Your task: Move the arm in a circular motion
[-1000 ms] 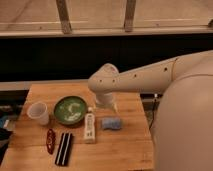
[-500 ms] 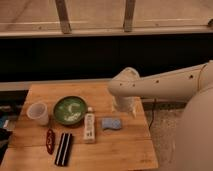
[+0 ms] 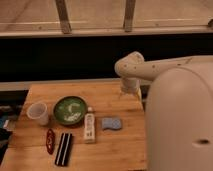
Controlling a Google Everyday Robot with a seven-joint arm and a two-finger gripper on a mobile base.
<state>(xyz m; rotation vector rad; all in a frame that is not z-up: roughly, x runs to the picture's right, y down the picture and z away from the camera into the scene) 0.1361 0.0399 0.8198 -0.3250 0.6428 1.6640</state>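
The cream-white arm (image 3: 165,67) reaches in from the right, and its bulbous elbow (image 3: 130,65) hangs over the far right corner of the wooden table (image 3: 115,150). From the elbow a short segment drops to the gripper (image 3: 129,90), a small tapered tip well above the table's right back part. It holds nothing that I can see. A large rounded arm segment (image 3: 180,120) fills the right foreground and hides the table's right side.
On the table stand a green bowl (image 3: 70,110), a clear cup (image 3: 39,112), a white bottle (image 3: 90,127), a blue sponge (image 3: 112,123), a red item (image 3: 50,141) and a black bar (image 3: 63,148). A dark wall and a railing run behind.
The elbow and tip have swung right and toward the back, from above the bottle and sponge to the table's far right corner. The objects on the table have not moved.
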